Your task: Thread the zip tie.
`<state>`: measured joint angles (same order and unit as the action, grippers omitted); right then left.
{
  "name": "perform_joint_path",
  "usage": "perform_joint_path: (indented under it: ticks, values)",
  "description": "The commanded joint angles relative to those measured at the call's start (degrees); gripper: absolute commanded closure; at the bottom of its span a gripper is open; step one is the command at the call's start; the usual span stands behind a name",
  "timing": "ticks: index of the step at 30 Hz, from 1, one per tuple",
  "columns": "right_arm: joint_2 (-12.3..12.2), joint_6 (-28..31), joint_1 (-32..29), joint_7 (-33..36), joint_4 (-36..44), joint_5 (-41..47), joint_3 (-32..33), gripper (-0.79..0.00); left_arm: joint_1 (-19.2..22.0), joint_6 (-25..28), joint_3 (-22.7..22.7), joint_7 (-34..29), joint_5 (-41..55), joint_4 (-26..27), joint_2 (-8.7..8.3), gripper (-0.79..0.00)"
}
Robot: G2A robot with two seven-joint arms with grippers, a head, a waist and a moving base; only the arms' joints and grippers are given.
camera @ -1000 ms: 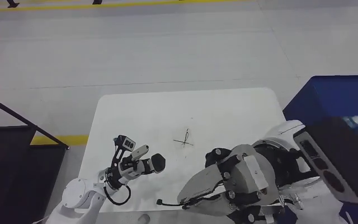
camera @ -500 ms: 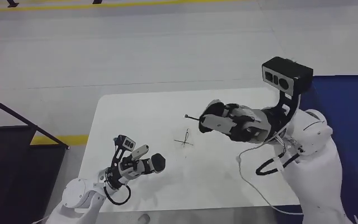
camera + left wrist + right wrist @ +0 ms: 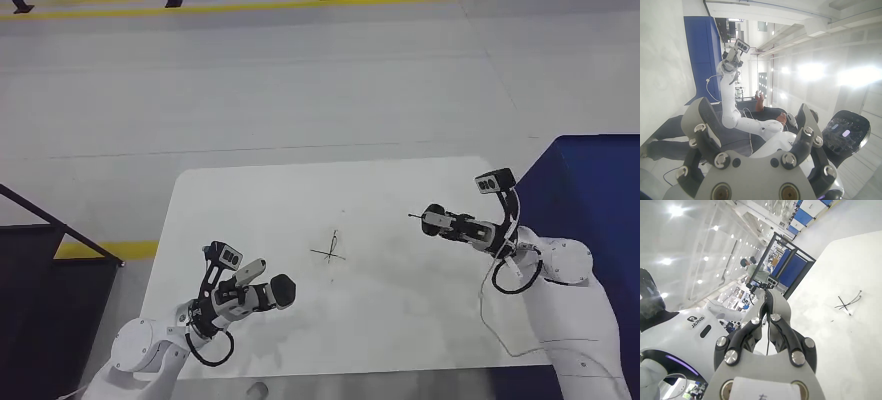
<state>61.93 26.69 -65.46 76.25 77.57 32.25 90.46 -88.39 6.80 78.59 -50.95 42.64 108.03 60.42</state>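
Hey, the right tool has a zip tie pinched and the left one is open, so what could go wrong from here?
1. The right tool pinches a thin zip tie, short end sticking out; it could twist or slip when pushed.
2. The left tool is open and empty, across the table, so nothing steadies the tie's other end.
3. The loose ties lie crossed on the table; lifting one may drag the others.

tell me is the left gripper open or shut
Open. The left gripper has its fingers spread wide apart in its wrist view, holding nothing.
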Motion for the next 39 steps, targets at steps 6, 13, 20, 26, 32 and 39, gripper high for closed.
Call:
perform_joint_path:
  ticks: [6,13,20,26,32,39]
  values:
    - [0.0,0.6,2.1,0.0,-2.2,1.2,-0.4,0.0,0.0,0.0,0.0,0.0,0.0,0.0,0.0,-0.785]
    - [0.0,0.6,2.1,0.0,-2.2,1.2,-0.4,0.0,0.0,0.0,0.0,0.0,0.0,0.0,0.0,-0.785]
    - [0.0,0.6,2.1,0.0,-2.2,1.2,-0.4,0.0,0.2,-2.0,-1.0,1.7,3.1,2.0,0.28,-0.785]
    - [-0.9,0.3,1.9,-3.2,-3.2,-1.2,3.6,0.0,10.0,-10.7,-7.7,10.7,-1.8,5.4,1.36,-0.785]
    - [-1.9,-0.6,1.7,-4.1,-4.6,-0.4,7.9,0.0,29.4,-25.8,-20.2,19.9,-5.3,-2.0,4.28,-0.785]
    - [-2.1,-1.8,1.1,-5.6,-2.5,0.9,7.9,0.0,38.8,-33.1,-24.4,23.9,2.5,-8.5,6.73,-0.785]
